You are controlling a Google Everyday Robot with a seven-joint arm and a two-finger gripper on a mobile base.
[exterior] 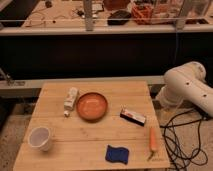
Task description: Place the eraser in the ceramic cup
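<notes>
I see the eraser [133, 115] lying flat on the table [100, 135], just right of the bowl [92, 106]. The cup [40, 138] stands upright near the front-left corner, well apart from it. Only the arm [187, 90] shows, right of the table; the gripper is out of view, so I cannot tell its state

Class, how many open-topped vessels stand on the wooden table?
2: the ceramic cup at the front-left corner, the orange bowl mid-table. None seems hidden. The gripper is out of view; the arm shows at right.
</notes>
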